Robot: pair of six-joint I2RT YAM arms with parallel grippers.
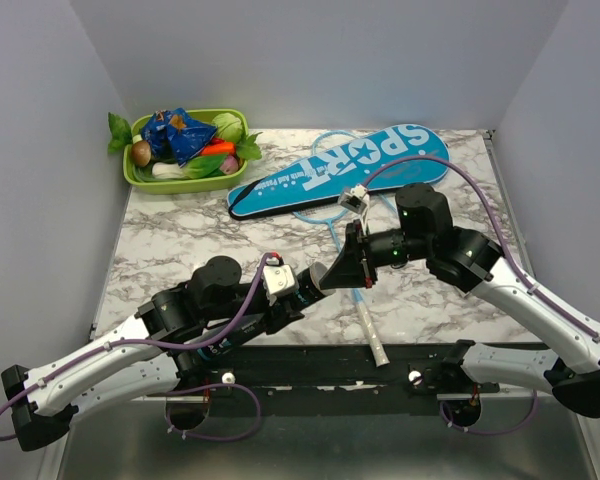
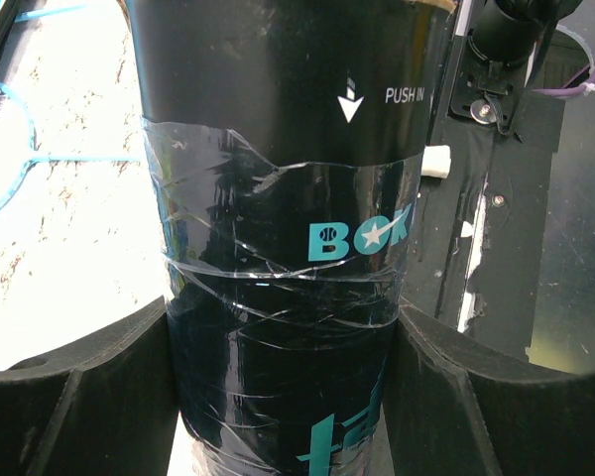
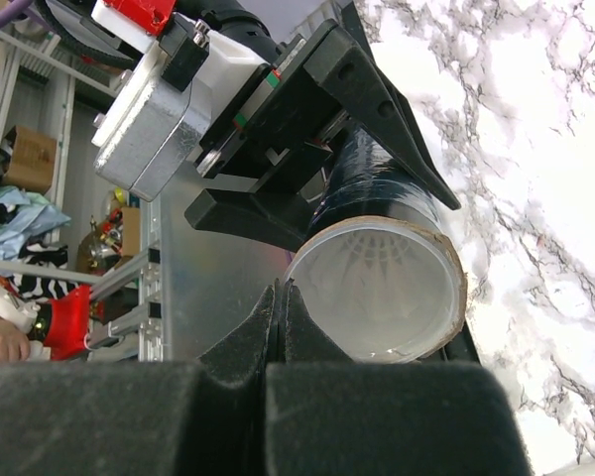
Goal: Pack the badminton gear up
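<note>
My left gripper (image 2: 283, 397) holds the dark clear tube (image 2: 278, 198), one finger (image 2: 69, 397) on each side of it. In the right wrist view the tube's (image 3: 377, 188) end is covered by a translucent lid (image 3: 377, 288), and white shuttlecock feathers show through it. My right gripper (image 3: 283, 293) is shut, its tips touching the lid's left rim. From above both grippers (image 1: 315, 280) (image 1: 352, 262) meet over the table's middle. A light-blue racket (image 1: 370, 325) lies below them. The blue "SPORT" cover (image 1: 340, 170) lies behind.
A green tray (image 1: 140, 175) of toy vegetables stands at the back left. Thin blue racket frames (image 1: 320, 212) stick out from under the cover. The black base rail (image 1: 310, 365) runs along the near edge.
</note>
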